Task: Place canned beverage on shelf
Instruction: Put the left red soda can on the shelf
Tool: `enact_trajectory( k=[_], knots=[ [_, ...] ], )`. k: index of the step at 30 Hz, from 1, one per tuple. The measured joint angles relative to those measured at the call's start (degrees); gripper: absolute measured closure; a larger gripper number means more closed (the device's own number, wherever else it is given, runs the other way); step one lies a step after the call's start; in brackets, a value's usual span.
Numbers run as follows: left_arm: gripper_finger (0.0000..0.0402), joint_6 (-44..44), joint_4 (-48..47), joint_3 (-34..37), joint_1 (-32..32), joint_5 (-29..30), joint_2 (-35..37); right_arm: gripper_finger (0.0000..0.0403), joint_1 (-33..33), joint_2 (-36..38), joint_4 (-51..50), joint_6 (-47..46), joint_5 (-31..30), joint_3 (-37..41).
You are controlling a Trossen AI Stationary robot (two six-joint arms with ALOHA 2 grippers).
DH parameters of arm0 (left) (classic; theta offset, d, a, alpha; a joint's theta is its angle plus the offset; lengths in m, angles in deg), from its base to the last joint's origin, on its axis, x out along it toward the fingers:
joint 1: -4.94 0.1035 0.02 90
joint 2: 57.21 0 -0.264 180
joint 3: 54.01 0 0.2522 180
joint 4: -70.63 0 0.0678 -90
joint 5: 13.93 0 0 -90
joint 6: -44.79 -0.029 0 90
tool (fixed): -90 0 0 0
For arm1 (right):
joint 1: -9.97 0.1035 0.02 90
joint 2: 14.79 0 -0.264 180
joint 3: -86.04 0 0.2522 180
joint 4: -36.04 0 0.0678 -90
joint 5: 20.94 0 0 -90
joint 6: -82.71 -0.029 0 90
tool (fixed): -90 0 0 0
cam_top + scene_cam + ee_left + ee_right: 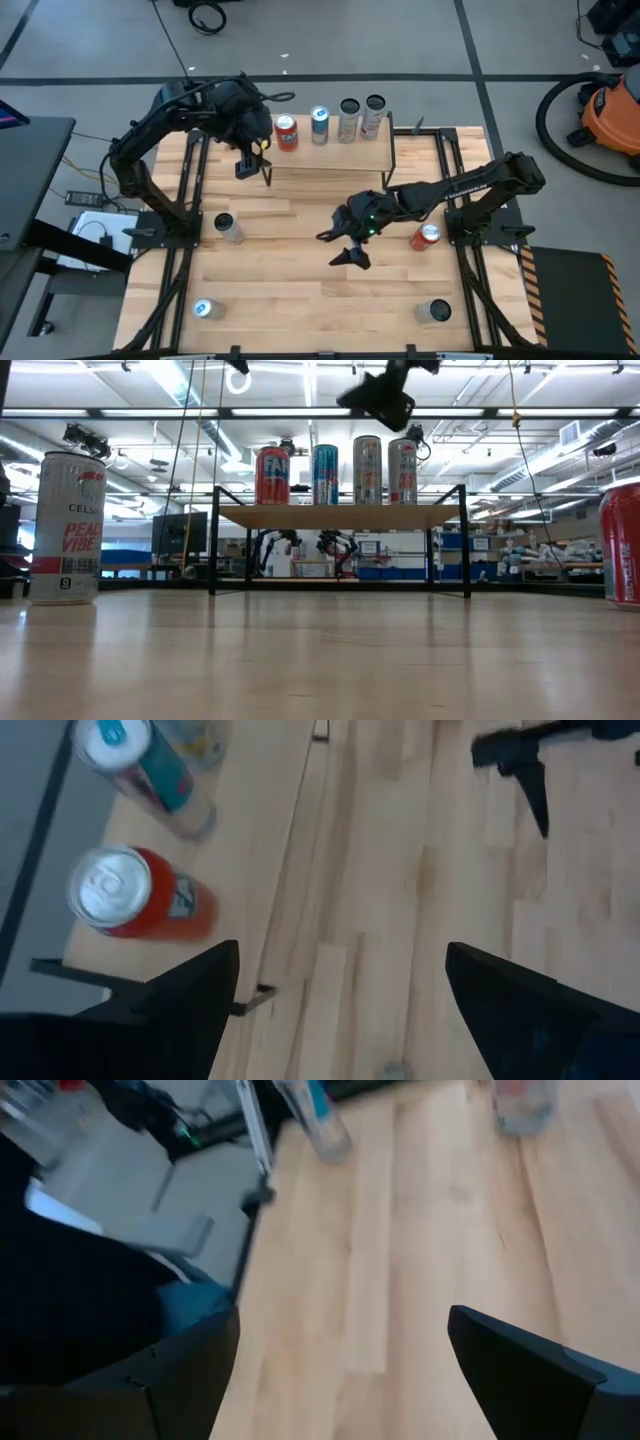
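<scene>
The shelf [330, 152], a light board on thin black legs, stands at the table's far middle; several cans stand upright on it, among them a red can [287, 132] and a blue one [320, 124], also seen in the low view [272, 475]. My left gripper [254, 166] hovers open and empty above the shelf's left end, near the red can [135, 892]. My right gripper [340, 247] is open and empty above the table's middle. A red can [427, 236] stands on the table just to the near side of my right arm.
Loose cans stand on the table: one at left [229, 228], one near left [205, 309], one near right [434, 312]. In the low view a white can [67, 528] stands at left and a red one [622, 545] at right. Black frame rails [190, 200] run along both sides.
</scene>
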Motion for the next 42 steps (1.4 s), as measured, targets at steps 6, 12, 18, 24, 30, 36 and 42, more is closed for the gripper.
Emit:
enact_trajectory(
  k=[6,12,18,24,30,36,42],
  knots=[
    [0.0044,-0.3,-0.1,12.5,0.2,1.9,5.3,0.0035,-0.1,0.0,-7.8,-0.6,-3.8,0.0],
    [0.0044,0.0,-0.1,23.8,0.2,1.9,10.0,0.0035,-1.0,2.7,-15.0,-5.2,-5.0,-0.1],
    [0.0044,1.2,0.0,31.2,0.2,1.9,13.4,0.0035,-0.4,8.0,-31.9,-9.8,-15.3,-2.2],
    [0.0044,1.9,1.6,35.8,0.2,1.8,16.5,0.0035,1.9,13.4,-40.3,-19.4,-19.8,-2.2],
    [0.0044,2.7,2.8,37.1,0.2,1.8,17.2,0.0035,6.4,16.7,-48.6,-30.6,-24.8,-2.3],
    [0.0044,2.4,4.6,37.1,0.2,1.8,17.1,0.0035,8.8,17.8,-49.3,-31.9,-24.5,-2.3],
    [0.0044,2.4,4.7,37.1,0.2,1.8,17.1,0.0035,9.0,17.7,-49.0,-32.6,-22.9,-2.3]
  ],
)
